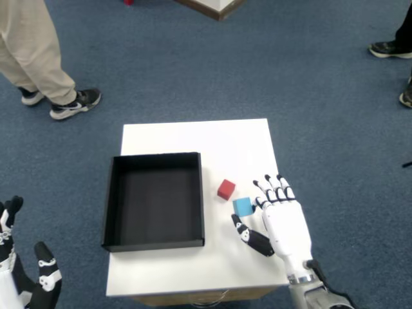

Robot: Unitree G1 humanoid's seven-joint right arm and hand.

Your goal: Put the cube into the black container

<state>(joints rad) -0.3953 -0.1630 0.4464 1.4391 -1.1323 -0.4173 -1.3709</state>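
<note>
Head view shows the white tabletop (193, 138) from above, with the black container (154, 200) set on its left half and the two cubes to the right of it. The blue cube (243, 206) is met by the right hand (278, 219) near the tabletop's right edge: the fingers (270, 191) reach forward just past and beside the cube's right side, while the thumb (248, 236) lies spread out on the near side, below the cube. The cube is thus bracketed between fingers and thumb, apparently for a pinch — but whether the thumb actually touches it cannot be told, nor whether the cube is resting on the tabletop or being lifted. Whether the hand is clamped around the cube or parted is left open.

A red cube (225, 188) sits just up and to the left of the blue one, between it and the container's right wall (close enough that a sweep toward the container could nudge it). The container itself is empty and open at the top, its wall being the only rim to be cleared on the way in.

Around the tabletop, blue carpet (309, 96) is seen, with a bystander's legs (38, 58) at upper left and shoes (389, 49) at the right edge — all well apart from the work. The left hand (26, 283) is held low at the bottom-left corner, off the tabletop.
</note>
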